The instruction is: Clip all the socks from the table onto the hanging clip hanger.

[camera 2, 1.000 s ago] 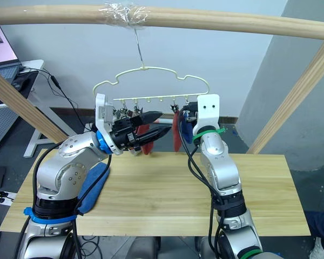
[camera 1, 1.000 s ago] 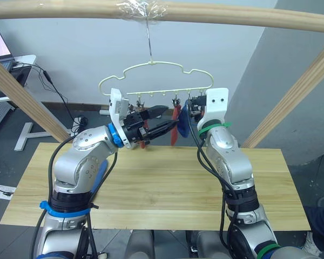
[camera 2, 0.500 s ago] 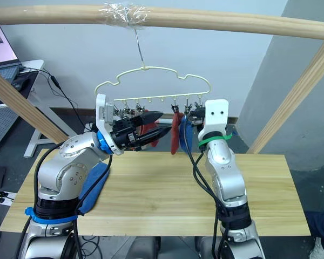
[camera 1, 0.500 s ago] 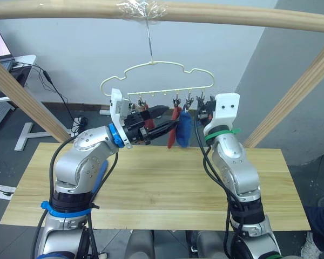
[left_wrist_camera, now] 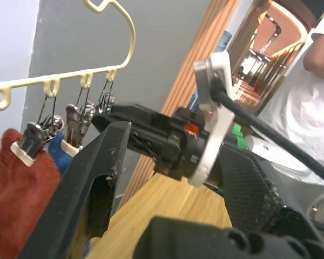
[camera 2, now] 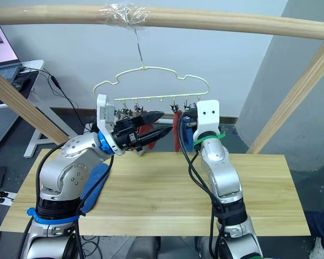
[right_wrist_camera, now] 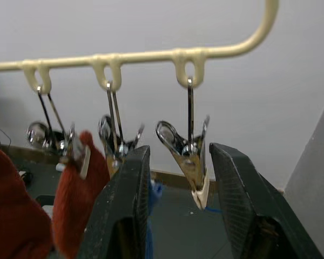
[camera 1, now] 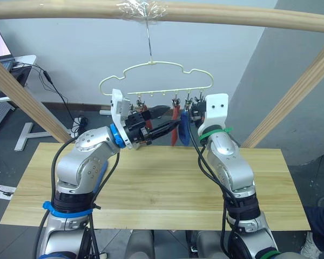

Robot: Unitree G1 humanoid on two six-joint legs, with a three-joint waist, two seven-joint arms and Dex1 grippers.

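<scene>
Change since earlier: right claw (right_wrist_camera: 175, 178) was swung right, clear of the hanger, half a second ago; it is now brought back left to the clip row, about where it was a second ago. Left claw (camera 1: 170, 120) is kept almost unchanged. Blue sock has stayed clipped.
Right claw: raised to the right end of the clip row; fingers (right_wrist_camera: 121, 210) are held apart at a moderate gap, nothing gripped. In the right wrist view an empty end clip (right_wrist_camera: 190, 156) is seen hanging between the two fingers; touching or not cannot be told.
Left claw: pointed right toward the hung socks, fingers spread wide, nothing held; fingertips are seen just beside the rust-red sock.
Clip hanger (camera 1: 156, 75): hung by its hook from the round wooden rail (camera 1: 232, 15), above the far edge of the tabletop (camera 1: 167, 186).
Clipped socks: rust-red sock (camera 1: 175, 125) and blue sock (camera 1: 184, 129) are clipped side by side toward the right of the row, blue on the right, just left of the right claw. Another rust-red sock (camera 2: 144, 132) is clipped further left, partly hidden behind the left claw.
Sock on tabletop: a blue sock (camera 2: 95, 183) is lying at the left side of the tabletop, mostly covered by the left arm.
Other socks: cannot be told.
Background: a person's arm in a white sleeve (left_wrist_camera: 313, 81) is caught in the left wrist view.
</scene>
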